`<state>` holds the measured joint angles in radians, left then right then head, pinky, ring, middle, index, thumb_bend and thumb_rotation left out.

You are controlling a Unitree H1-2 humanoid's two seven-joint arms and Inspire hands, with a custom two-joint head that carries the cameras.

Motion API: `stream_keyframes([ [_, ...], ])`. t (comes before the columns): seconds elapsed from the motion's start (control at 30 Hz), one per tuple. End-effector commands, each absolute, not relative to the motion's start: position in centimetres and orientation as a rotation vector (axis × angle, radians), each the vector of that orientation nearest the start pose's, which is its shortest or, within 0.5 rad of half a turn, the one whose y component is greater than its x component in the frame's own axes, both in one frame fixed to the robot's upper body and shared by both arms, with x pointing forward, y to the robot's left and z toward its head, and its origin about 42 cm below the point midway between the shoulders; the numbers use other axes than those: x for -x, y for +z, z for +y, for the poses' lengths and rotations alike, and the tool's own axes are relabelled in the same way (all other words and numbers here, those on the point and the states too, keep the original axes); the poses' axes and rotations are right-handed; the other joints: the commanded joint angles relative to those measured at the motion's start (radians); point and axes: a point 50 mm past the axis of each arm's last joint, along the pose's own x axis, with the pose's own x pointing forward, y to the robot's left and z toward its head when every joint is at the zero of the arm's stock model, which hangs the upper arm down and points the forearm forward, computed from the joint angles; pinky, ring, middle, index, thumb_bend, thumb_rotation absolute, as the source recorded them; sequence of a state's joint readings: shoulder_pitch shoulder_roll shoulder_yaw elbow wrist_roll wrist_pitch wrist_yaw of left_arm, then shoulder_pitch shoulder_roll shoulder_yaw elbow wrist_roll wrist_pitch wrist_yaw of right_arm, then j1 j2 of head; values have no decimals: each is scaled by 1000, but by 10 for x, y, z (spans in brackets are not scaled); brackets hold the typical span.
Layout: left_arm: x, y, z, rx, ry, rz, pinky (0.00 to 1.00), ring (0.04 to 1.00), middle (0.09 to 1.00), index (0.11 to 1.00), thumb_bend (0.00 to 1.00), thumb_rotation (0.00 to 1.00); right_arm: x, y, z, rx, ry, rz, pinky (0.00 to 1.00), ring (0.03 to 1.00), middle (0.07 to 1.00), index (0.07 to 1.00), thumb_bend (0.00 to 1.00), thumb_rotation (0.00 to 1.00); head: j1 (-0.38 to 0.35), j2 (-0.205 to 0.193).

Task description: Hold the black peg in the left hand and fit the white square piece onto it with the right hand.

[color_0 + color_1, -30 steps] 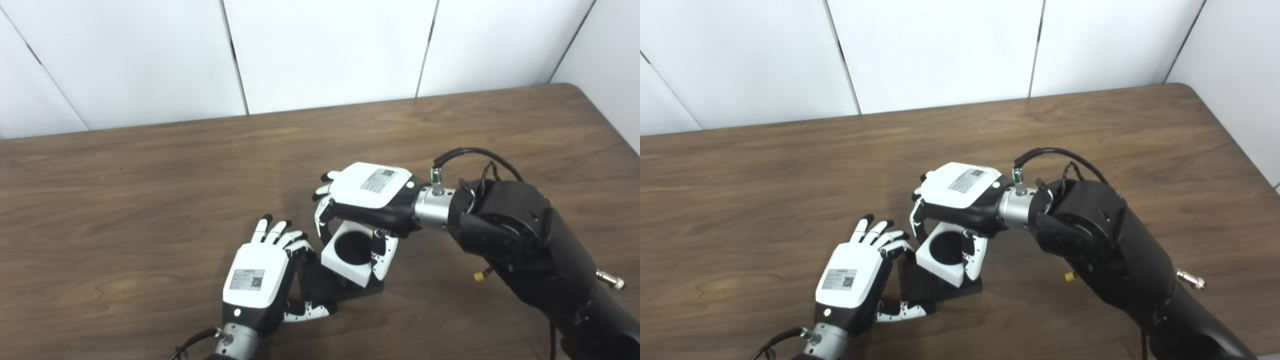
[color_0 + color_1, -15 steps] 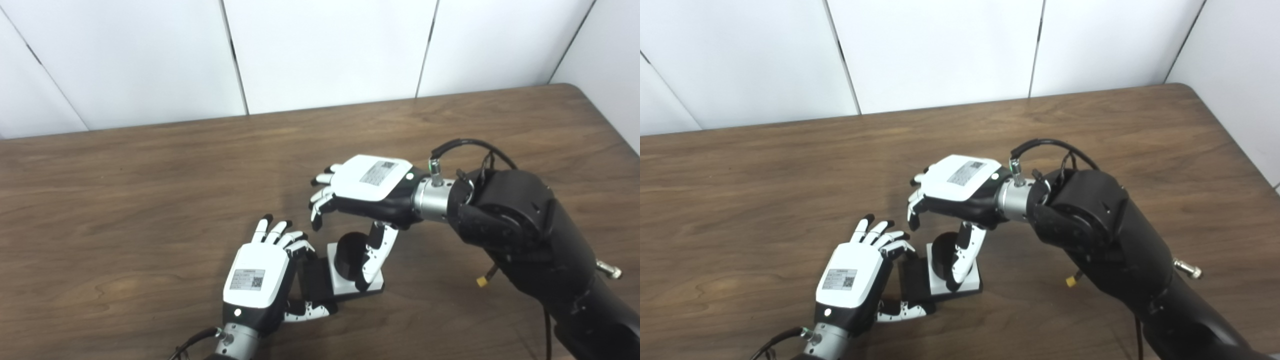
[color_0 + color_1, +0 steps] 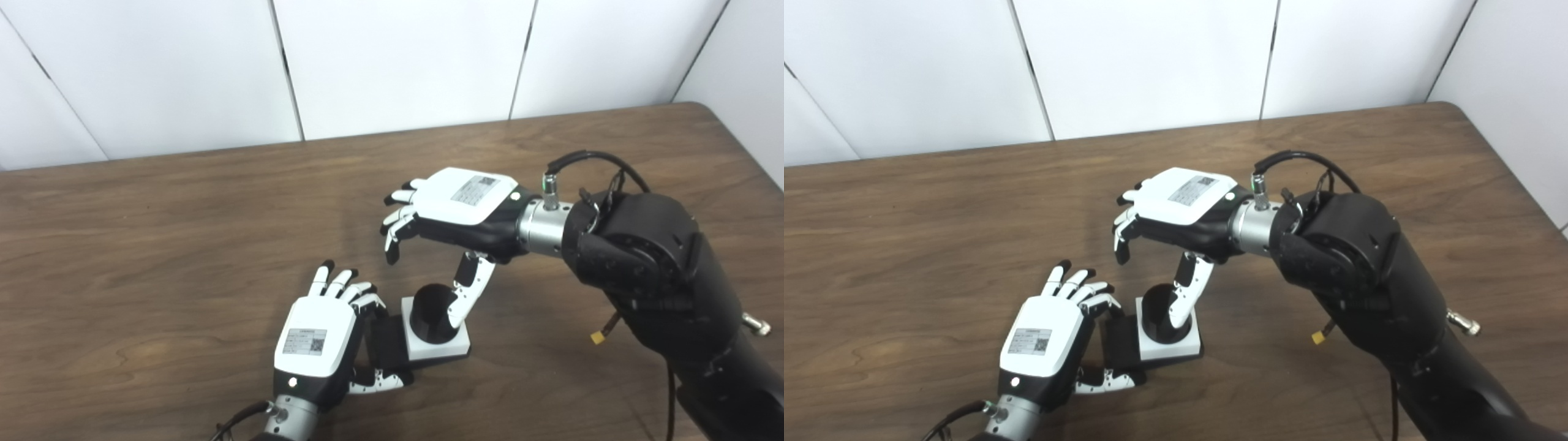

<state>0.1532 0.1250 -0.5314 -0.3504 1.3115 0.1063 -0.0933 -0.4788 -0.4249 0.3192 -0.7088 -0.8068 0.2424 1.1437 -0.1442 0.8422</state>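
Note:
The black peg [image 3: 429,309] stands upright on its flat black base [image 3: 386,340] near the table's front. The white square piece [image 3: 438,350] lies flat on that base with the peg through its round hole. My left hand [image 3: 315,343] grips the base's left side, fingers over the far edge and thumb at the near edge. My right hand [image 3: 456,205] hovers above and behind the peg, open and holding nothing. Its thumb [image 3: 465,294] hangs down just beside the peg's right side.
The brown wooden table [image 3: 153,245] stretches wide to the left and behind the hands. White wall panels [image 3: 398,61] stand at its far edge. The table's rounded right corner [image 3: 729,122] lies behind my bulky black right forearm [image 3: 661,288].
The right hand let go of the white piece, which went from tilted over the peg to flat on the base. That hand then rose and drew back, fingers spread. The left hand stayed put.

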Motion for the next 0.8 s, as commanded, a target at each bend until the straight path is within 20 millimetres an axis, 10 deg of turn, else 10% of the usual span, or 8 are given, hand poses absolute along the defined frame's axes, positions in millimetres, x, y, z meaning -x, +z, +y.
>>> stream_keyframes([
  [0.0, -197, 132, 118, -1360, -366, -291, 1000, 896, 781, 494, 509, 82, -287, 345, -176, 1495, 770, -408, 1000, 974, 865, 695, 1000, 462, 0, 1],
  [0.23, -198, 131, 117, -1400, -322, -267, 1000, 885, 794, 683, 779, 726, -289, 343, -178, 1493, 768, -410, 1000, 972, 861, 687, 1000, 472, -1, -1],
  [0.77, -200, 129, 115, -1311, -211, -318, 1000, 837, 774, 754, 969, 955, -290, 341, -179, 1479, 767, -399, 1000, 966, 855, 686, 1000, 478, 0, -3],
])
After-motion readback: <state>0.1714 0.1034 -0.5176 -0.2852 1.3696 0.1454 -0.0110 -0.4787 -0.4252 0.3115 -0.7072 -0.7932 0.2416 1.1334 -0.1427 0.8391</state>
